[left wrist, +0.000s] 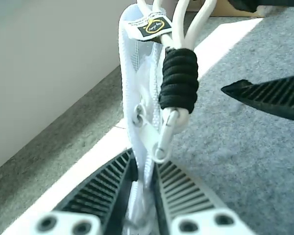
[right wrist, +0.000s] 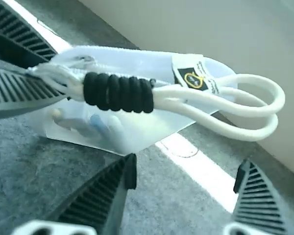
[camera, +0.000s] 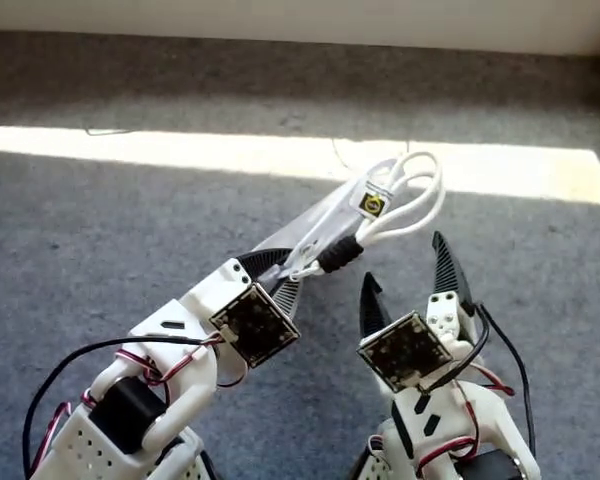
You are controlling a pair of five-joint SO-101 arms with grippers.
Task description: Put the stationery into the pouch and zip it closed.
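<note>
Translucent white zip pouch [camera: 315,220] [right wrist: 122,122], held clear of the grey carpet-like bench [camera: 100,230] by one end. Pale and bluish shapes [right wrist: 98,125] show through its wall and are probably the stationery, already inside. A metal zip pull [left wrist: 161,142] sits close to the held end. It carries a white cord loop [camera: 420,200] [right wrist: 235,105] bound by a black coiled wrap [camera: 340,253] [left wrist: 179,81] and a small printed tag [camera: 373,200] [right wrist: 193,77].

The left gripper [camera: 275,272] [left wrist: 144,164] has its black ribbed fingers [left wrist: 179,193] clamped on the pouch edge just beside the pull. The right gripper [camera: 402,262] [right wrist: 186,166] hangs near the loop with its fingers [right wrist: 105,188] wide apart and touching nothing.

How far the zip is drawn cannot be told, so the step in hand is judged to be the closing. To do it well, the right fingers should close on the black wrap, which is firmer than the slack cord. They should then draw it straight along the zip line, away from the left gripper. The left clamp anchors the pouch so that the fabric stays taut. A sideways pull could twist the pouch or jam the slider.
</note>
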